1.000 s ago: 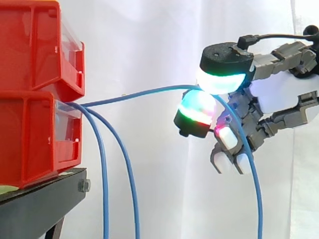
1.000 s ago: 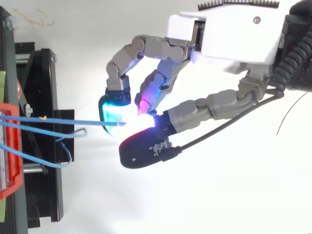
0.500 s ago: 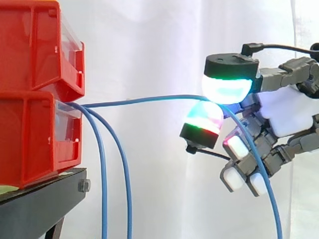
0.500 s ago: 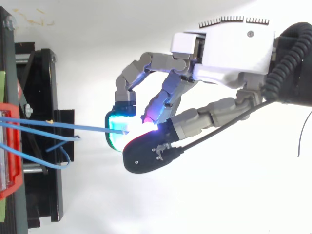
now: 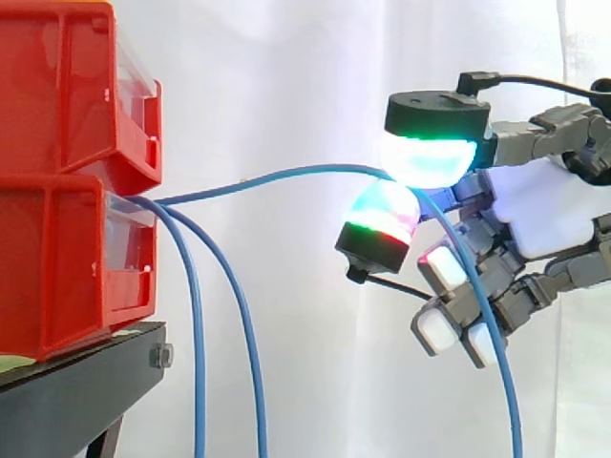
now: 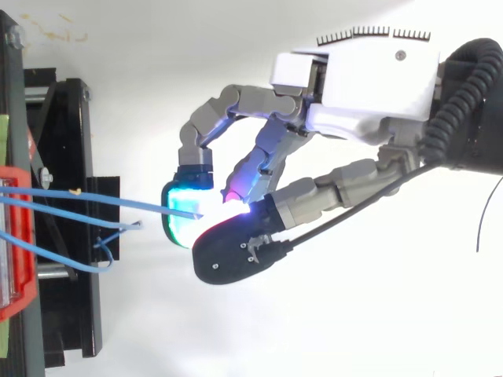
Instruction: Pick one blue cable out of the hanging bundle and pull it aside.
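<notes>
In the side view, beside stacked red plastic bins (image 5: 67, 191) on a black stand (image 5: 76, 382), two slack blue cables (image 5: 199, 343) hang free while one thin blue cable (image 5: 305, 170) arches across to the hand (image 5: 535, 205), pinched between glowing pads; from above, the curled hand (image 6: 361, 78) grips that cable (image 6: 102, 199) beyond the stand (image 6: 67, 126).

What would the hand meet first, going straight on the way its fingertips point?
Probably the two loose blue cables hanging before the red bins; depth is unclear, so the hand might pass beside them.
</notes>
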{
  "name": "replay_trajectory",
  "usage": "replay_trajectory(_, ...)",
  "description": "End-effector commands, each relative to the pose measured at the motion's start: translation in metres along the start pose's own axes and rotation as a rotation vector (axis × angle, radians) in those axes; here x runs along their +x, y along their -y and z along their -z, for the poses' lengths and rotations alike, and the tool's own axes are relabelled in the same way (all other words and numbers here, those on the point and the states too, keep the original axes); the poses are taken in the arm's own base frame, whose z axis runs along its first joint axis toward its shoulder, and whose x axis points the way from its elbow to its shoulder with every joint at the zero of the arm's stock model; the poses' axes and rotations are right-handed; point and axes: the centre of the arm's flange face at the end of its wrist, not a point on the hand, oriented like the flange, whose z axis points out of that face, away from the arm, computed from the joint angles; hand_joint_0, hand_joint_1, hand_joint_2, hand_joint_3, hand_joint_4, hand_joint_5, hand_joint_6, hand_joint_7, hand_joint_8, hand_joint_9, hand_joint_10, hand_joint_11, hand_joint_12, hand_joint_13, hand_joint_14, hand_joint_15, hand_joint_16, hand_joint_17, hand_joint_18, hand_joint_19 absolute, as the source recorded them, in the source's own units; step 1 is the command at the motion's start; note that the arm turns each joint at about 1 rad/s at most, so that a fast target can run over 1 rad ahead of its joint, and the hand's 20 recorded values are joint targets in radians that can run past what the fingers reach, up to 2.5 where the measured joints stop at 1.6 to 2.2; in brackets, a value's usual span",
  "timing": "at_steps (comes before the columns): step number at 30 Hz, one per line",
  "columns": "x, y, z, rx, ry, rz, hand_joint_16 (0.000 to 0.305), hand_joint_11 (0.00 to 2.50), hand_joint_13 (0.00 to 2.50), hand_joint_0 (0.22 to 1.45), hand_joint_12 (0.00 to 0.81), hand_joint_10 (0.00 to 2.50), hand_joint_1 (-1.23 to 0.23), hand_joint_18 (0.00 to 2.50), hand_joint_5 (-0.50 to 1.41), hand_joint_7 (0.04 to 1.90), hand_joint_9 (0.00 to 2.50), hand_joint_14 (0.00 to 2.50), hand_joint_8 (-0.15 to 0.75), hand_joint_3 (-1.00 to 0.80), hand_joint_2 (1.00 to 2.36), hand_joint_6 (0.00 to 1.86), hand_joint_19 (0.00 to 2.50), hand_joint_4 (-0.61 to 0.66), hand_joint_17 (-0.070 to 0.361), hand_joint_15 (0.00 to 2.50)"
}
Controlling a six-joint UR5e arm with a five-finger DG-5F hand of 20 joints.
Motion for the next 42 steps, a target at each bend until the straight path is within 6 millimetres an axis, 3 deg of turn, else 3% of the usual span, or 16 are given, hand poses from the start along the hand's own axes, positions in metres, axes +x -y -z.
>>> replay_trajectory(1, 0.0001, 0.0000, -0.0003, -0.002, 0.000, 0.001, 0.050, 0.40, 0.87, 0.58, 0.366, 0.02, -0.79, 0.80, -0.04, 0.91, 1.12, 0.02, 0.274, -0.11, 1.02, 0.92, 0.61, -0.03, 0.113, 0.51)
replay_trajectory(42, 0.0001, -0.0001, -0.0004, -0.003, 0.000, 0.002, 0.050, 0.44, 0.92, 0.59, 0.368, 0.01, -0.80, 0.80, -0.05, 0.87, 1.14, 0.02, 0.273, -0.13, 1.02, 0.93, 0.64, -0.03, 0.113, 0.57)
